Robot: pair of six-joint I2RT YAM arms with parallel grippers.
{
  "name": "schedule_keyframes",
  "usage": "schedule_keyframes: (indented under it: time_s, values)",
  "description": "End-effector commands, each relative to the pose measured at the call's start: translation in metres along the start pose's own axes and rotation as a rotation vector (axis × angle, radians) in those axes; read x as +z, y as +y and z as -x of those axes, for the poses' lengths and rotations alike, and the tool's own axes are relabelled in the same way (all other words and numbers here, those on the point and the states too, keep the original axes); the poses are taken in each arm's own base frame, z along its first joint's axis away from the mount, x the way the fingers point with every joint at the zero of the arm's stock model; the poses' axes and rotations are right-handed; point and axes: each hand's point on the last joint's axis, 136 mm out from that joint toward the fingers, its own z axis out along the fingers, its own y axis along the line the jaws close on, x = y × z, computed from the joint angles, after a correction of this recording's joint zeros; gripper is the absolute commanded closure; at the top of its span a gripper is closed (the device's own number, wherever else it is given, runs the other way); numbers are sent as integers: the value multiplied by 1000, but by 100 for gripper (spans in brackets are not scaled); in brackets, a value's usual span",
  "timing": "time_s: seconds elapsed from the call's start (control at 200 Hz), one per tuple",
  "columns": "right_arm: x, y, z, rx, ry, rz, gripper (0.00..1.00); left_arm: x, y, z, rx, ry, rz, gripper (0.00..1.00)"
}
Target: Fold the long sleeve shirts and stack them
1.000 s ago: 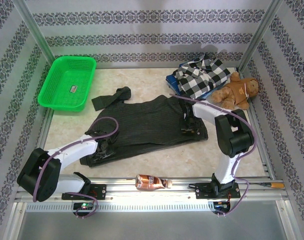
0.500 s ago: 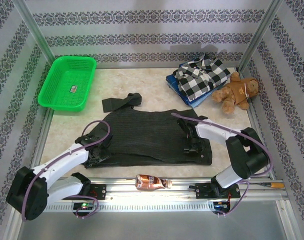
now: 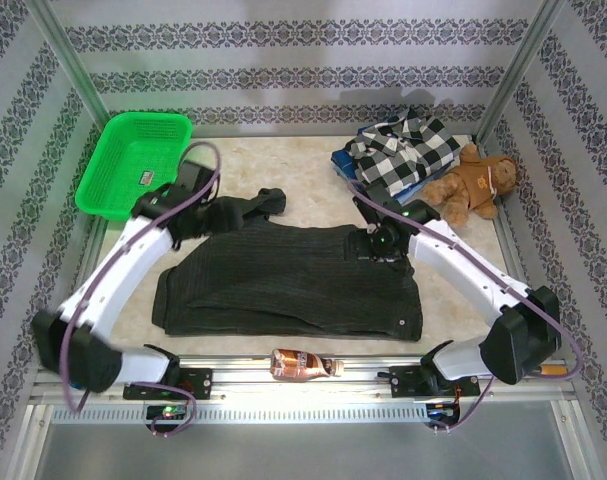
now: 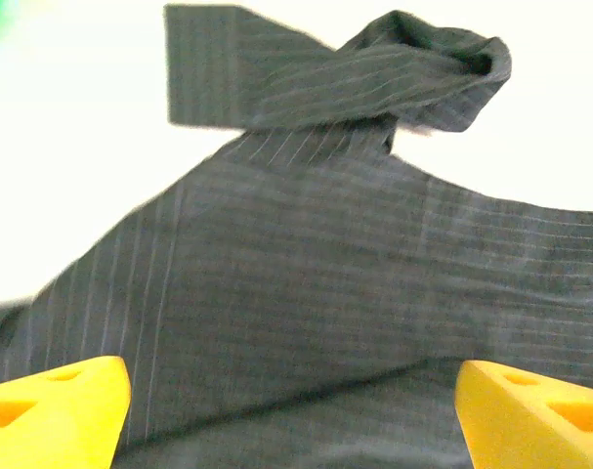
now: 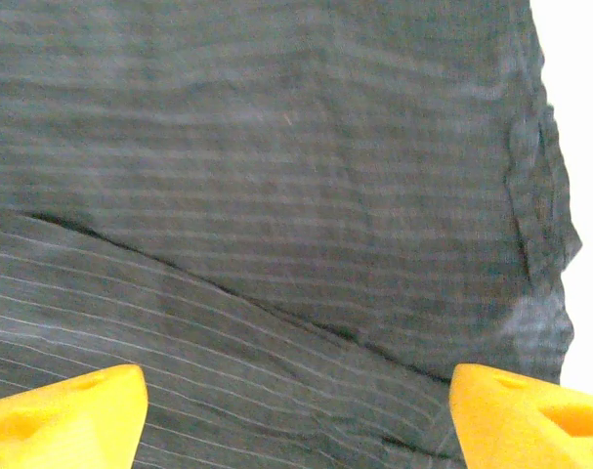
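Two open grippers above one folded charcoal shirt (image 3: 293,275).
The shirt lies mid-table with its long axis running left to right, and a twisted sleeve (image 3: 251,205) juts leftward from its far left corner. The left gripper (image 3: 198,212) is over that corner with its fingers spread and nothing between them. The right gripper (image 3: 375,243), equally wide, is over the far right edge. The checked shirt (image 3: 403,150) sits in the far right corner.

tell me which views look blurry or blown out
Left wrist: soft and blurred, the pinstriped shirt smeared, the table blown out white. Right wrist: also soft, table white at the right edge. Top external: sharp except for the motion-blurred left arm, evenly lit, glare on the front rail.
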Motion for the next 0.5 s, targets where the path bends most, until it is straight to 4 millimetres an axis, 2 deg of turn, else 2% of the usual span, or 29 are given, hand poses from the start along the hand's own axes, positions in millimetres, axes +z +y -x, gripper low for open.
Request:
schedule_keyframes:
  time_s: [0.0,0.09,0.245,0.495]
  values:
    - [-5,2,2,-40,27,9,17,38,-13,5,255,131,-37,14]
    - [-2,5,2,-34,41,17,17,69,-20,17,315,176,-24,17]
    - [-1,4,-6,-16,65,20,17,117,-12,26,381,254,66,21]
    - [2,-5,-17,6,91,6,17,167,9,44,469,282,188,26]
